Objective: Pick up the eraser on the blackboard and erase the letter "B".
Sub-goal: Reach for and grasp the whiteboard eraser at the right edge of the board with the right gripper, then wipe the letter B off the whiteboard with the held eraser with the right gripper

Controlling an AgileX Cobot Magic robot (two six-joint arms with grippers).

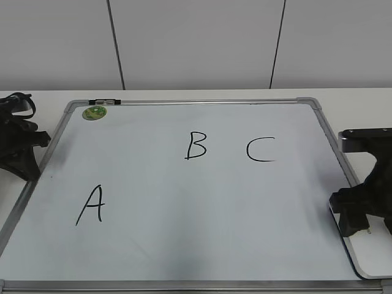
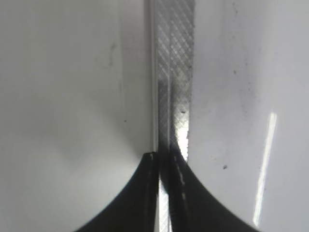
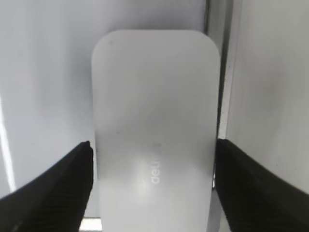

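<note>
The blackboard [image 1: 184, 239] is a white dry-erase board with a silver frame, lying flat on the table. The black letter "B" [image 1: 196, 146] is drawn at its upper middle. The white eraser [image 1: 367, 254] lies at the board's right edge near the front corner. In the right wrist view the eraser [image 3: 154, 106] lies between the jaws of my right gripper [image 3: 152, 159], which is open with narrow gaps on both sides. My right gripper [image 1: 360, 226] sits low over it. My left gripper [image 1: 27, 168] is shut and empty over the board's left frame [image 2: 174, 72].
A black "A" [image 1: 90, 205] is at the board's lower left and a black "C" [image 1: 260, 149] is right of the "B". A round green magnet [image 1: 95, 113] and a small dark clip [image 1: 104, 101] sit at the top left corner. A white wall stands behind the table.
</note>
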